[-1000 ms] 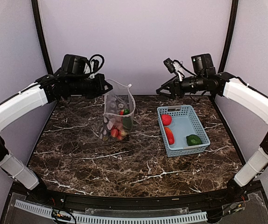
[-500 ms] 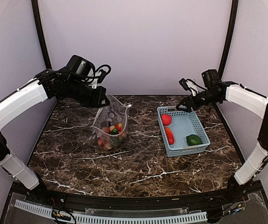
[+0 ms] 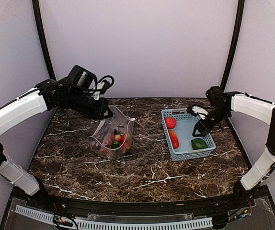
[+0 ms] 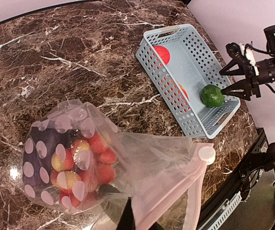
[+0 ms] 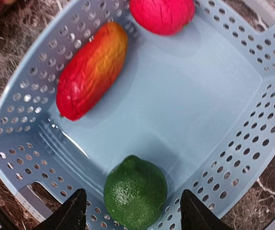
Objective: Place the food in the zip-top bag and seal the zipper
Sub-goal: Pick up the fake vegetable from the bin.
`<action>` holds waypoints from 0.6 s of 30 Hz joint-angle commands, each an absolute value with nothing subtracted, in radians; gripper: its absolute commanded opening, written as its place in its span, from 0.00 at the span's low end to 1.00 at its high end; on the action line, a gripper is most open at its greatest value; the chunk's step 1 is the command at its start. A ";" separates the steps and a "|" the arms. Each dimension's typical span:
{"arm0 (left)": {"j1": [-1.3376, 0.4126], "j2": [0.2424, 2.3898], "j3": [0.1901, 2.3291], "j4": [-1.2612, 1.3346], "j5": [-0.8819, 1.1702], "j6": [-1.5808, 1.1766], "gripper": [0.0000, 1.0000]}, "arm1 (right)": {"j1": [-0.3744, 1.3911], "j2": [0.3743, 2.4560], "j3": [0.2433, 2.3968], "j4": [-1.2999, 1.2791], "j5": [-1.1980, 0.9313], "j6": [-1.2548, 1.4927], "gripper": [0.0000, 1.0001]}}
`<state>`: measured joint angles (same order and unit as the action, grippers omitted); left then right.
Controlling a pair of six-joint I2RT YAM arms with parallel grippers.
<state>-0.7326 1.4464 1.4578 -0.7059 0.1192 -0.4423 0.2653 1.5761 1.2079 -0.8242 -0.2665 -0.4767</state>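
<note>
My left gripper (image 3: 107, 114) is shut on the mouth edge of the zip-top bag (image 3: 112, 140), which leans on the marble with red berries, a dark eggplant and a green piece inside. In the left wrist view the bag (image 4: 70, 160) is below my gripper (image 4: 128, 221), and the pale zipper (image 4: 195, 192) hangs open, ending at a round slider (image 4: 206, 153). My right gripper (image 3: 200, 128) is open over the basket. Its fingers straddle, just above, the green avocado-like piece (image 5: 135, 191). A red-orange pepper (image 5: 92, 69) and a red tomato (image 5: 161, 14) lie further in.
The light-blue lattice basket (image 3: 188, 113) stands right of centre on the dark marble table, its walls close around my right fingers. The basket (image 4: 195, 112) is also in the left wrist view. Dark frame posts rise at the back corners.
My left arm has come down, and the bag has gone from standing upright to a lean on the table. My right gripper has swung from the back wall down into the basket and opened a little wider.
</note>
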 commanded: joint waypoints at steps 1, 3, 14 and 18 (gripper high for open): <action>-0.746 1.470 1.453 -0.656 0.144 -0.450 0.01 | 0.287 1.542 1.169 -0.879 -0.132 -0.493 0.65; -0.751 1.482 1.456 -0.652 0.148 -0.447 0.01 | 0.296 1.540 1.157 -0.881 -0.124 -0.482 0.66; -0.765 1.492 1.453 -0.619 0.161 -0.437 0.01 | 0.328 1.600 1.089 -0.865 -0.059 -0.459 0.68; -0.767 1.486 1.451 -0.613 0.164 -0.434 0.01 | 0.332 1.616 1.088 -0.862 -0.050 -0.454 0.66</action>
<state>-0.7597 1.5055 1.4578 -0.6266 0.1524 -0.4450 0.3225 1.5948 1.0988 -0.8623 -0.0776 -0.4690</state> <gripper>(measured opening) 0.010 0.668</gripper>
